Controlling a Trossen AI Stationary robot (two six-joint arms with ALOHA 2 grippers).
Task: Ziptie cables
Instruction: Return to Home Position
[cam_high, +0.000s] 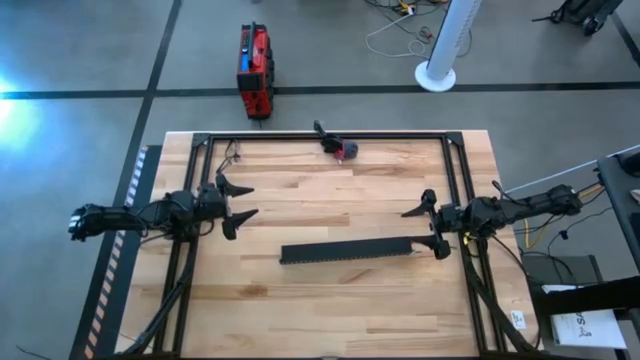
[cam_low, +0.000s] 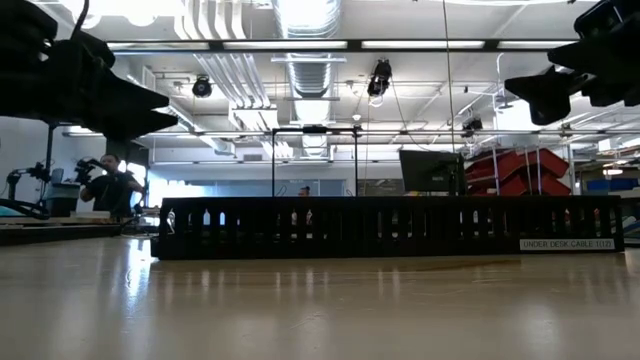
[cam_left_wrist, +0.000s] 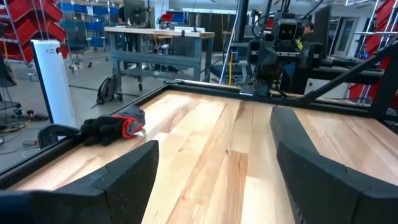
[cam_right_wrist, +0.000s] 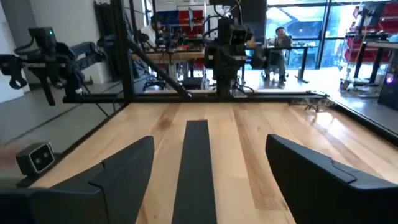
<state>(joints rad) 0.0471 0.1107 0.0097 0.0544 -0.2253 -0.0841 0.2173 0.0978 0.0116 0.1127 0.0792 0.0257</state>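
Observation:
A long black toothed strip (cam_high: 345, 250) lies flat across the middle of the wooden table, and it also shows in the low view (cam_low: 390, 225). My left gripper (cam_high: 248, 200) hovers open at the table's left, pointing level toward the right. My right gripper (cam_high: 412, 228) hovers open at the table's right, above the strip's right end. In the right wrist view the strip (cam_right_wrist: 198, 168) runs away between the fingers, below them. A small dark bundle with red and grey (cam_high: 340, 148) rests on the table's far edge (cam_left_wrist: 118, 124). I cannot tell whether it is the cables.
A black metal frame (cam_high: 320, 135) borders the table. A few thin dark wires (cam_high: 232, 155) lie at the far left corner. A red case (cam_high: 255, 70) and a white column (cam_high: 445, 45) stand on the floor beyond the far edge. A person (cam_low: 110, 185) stands in the room behind.

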